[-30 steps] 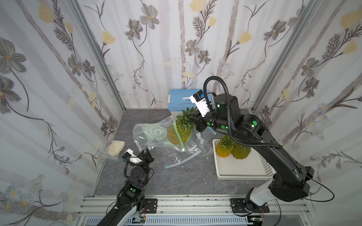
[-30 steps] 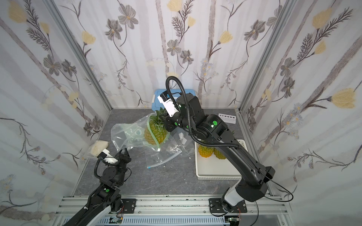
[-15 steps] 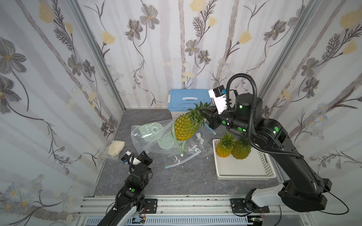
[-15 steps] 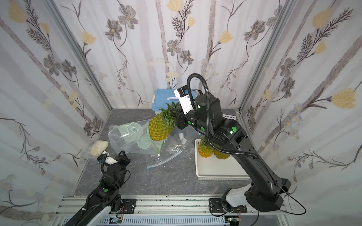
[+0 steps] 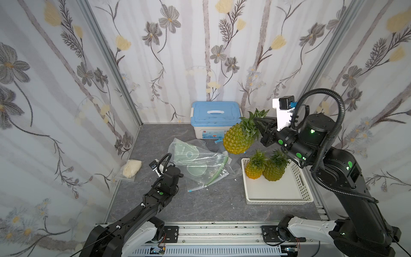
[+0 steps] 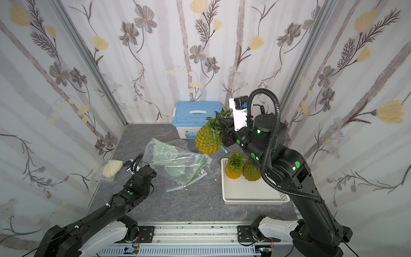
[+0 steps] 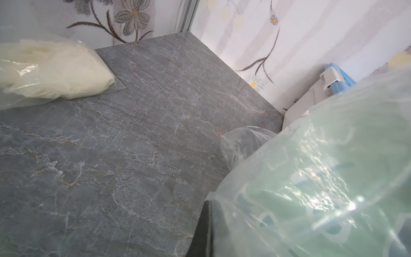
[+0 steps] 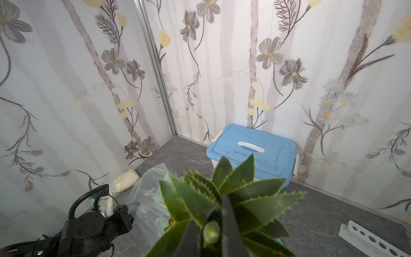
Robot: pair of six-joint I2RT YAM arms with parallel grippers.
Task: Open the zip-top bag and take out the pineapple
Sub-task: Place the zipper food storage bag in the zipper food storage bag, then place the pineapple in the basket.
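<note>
Right claw (image 5: 259, 124): we see its jaws pinched narrow on the leafy crown of the pineapple (image 5: 236, 141).
Pineapple: it is outside the bag and hangs tilted from the claw above the desk (image 5: 211, 204), with its crown toward the arm.
Zip-top bag (image 5: 198, 162): it lies crumpled on the desk near the lifted fruit. Its green zip strip faces the basket, and we see pale green shapes inside.
Left claw (image 5: 175, 174): its jaws are closed and it sits low, just beside the bag's edge. We cannot tell whether it pinches the plastic.
White basket (image 5: 278, 201): it sits on the desk beside the bag and holds a pineapple pair (image 5: 255, 171) standing upright and touching.
Blue-lidded box (image 5: 214, 113): it stands against the back wall, behind the held fruit.
Small clear pouch (image 5: 131, 169): it holds something cream-coloured and lies by the left wall.
</note>
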